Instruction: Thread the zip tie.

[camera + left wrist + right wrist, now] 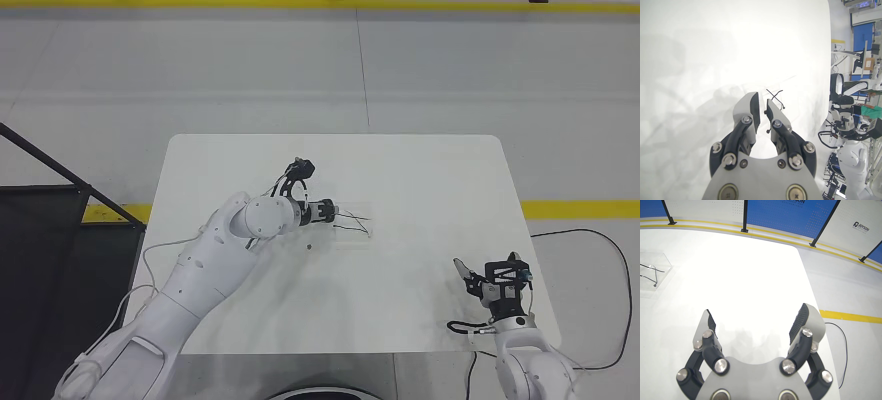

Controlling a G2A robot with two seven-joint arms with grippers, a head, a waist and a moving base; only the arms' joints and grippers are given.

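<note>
Hovering with the left gripper [762, 96] right at the clear plastic tray [666, 263] mid-table, fingers parted just narrowly; showing thin black zip ties [656, 271] crossed inside that tray; sitting by the white table's [753, 275] near right corner with the right gripper [756, 308], fingers spread wide.

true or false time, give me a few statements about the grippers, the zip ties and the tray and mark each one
1. The right gripper is wide open and holds nothing. True.
2. The zip ties are red. False: they are black.
3. The zip ties lie in a clear tray on the white table. True.
4. The left gripper is at the table's edge, far from the tray. False: it is right at the tray, near the table's middle.
5. The right gripper is over the tray. False: it is by the table's near right corner, well apart from the tray.
</note>
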